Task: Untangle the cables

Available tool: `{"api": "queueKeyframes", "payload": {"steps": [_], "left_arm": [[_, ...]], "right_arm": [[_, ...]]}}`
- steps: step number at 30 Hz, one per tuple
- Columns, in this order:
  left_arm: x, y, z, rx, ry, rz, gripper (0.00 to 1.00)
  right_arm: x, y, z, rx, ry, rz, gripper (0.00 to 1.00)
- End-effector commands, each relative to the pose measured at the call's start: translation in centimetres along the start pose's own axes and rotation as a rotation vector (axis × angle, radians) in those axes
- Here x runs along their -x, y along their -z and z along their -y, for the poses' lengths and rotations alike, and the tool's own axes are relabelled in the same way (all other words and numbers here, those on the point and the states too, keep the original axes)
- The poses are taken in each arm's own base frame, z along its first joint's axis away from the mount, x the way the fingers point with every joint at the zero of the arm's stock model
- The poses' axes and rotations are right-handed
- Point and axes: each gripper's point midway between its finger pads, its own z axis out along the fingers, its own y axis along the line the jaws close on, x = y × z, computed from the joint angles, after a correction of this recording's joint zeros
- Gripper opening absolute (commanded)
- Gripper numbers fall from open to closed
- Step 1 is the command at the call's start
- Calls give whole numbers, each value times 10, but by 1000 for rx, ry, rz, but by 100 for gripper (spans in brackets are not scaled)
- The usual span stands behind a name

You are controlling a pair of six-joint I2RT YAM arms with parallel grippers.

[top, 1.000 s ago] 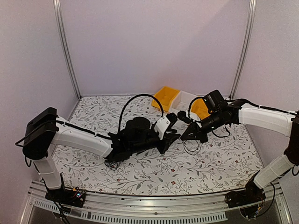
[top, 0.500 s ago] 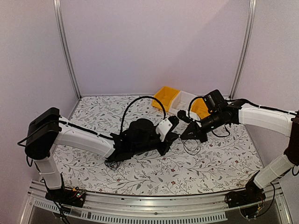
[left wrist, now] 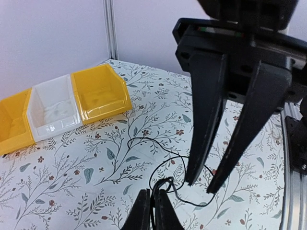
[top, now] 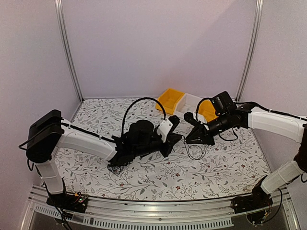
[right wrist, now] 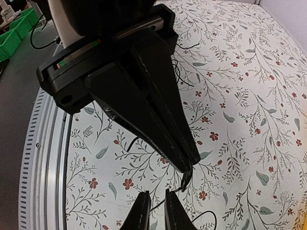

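Left tool (left wrist: 153,194) is clamped on a cable (left wrist: 160,181) strand, anchoring it; right tool (right wrist: 156,194), jaws slightly apart, faces it tip-to-tip, probably to regrip nearby.

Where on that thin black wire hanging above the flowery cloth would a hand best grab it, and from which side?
Probably the open curve of the wire, away from the part the shut left hand pinches. Come straight down from above, straddling the strand: it hangs above the tablecloth and is too thin to catch sideways.
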Motion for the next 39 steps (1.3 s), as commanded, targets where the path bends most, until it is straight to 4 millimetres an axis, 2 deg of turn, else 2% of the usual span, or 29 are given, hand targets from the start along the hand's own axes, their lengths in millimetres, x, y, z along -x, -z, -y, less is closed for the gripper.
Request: {"api": "queueKeyframes", "payload": {"steps": [1, 4, 8, 14, 18, 23, 31, 39], "left_arm": [[-2, 1, 13, -141, -35, 19, 0], [-3, 1, 20, -180, -46, 18, 0], [-2, 3, 22, -193, -48, 25, 0], [-4, 4, 26, -214, -59, 22, 0], [-4, 5, 29, -224, -68, 22, 0], [-5, 4, 29, -226, -70, 18, 0], [-3, 5, 30, -231, -70, 24, 0], [-3, 4, 32, -240, -71, 27, 0]], "right_arm": [[5, 6, -15, 60, -5, 32, 16], [2, 3, -15, 78, -15, 22, 21], [-1, 0, -14, 84, -30, 12, 21], [2, 14, 8, -7, -29, 22, 19], [-3, 13, 13, -24, -32, 5, 19], [-1, 14, 14, -34, -28, 14, 20], [-5, 9, 3, 44, -43, 13, 25], [-4, 7, -3, 89, -43, 21, 18]]}}
